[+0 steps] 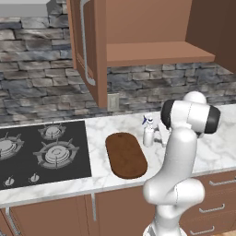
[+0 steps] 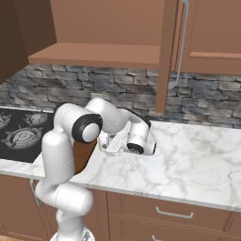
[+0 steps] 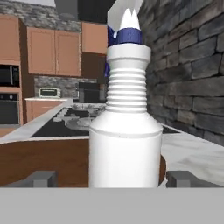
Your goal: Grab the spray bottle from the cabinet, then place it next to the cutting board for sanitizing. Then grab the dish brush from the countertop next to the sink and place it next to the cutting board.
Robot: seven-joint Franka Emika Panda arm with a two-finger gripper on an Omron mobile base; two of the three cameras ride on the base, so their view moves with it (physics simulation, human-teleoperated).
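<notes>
Two dark fingertips [image 3: 41, 178] stand wide apart at either side of the spray bottle [image 3: 124, 144], so the hand [image 3: 111, 180] is spread open with clear gaps and seemingly grips nothing, though its pads are mostly cut off. That bottle stands upright on the counter [image 1: 115, 126], just beside the cutting board [image 1: 125, 155]

Spray bottle [image 1: 148, 132] is standing upright on the marble countertop [image 1: 120, 126], just right of the cutting board [image 1: 126, 155]. Stovetop [image 1: 42, 152] is sitting left of the board. Cabinet [image 1: 138, 44] door is hanging open above.
</notes>
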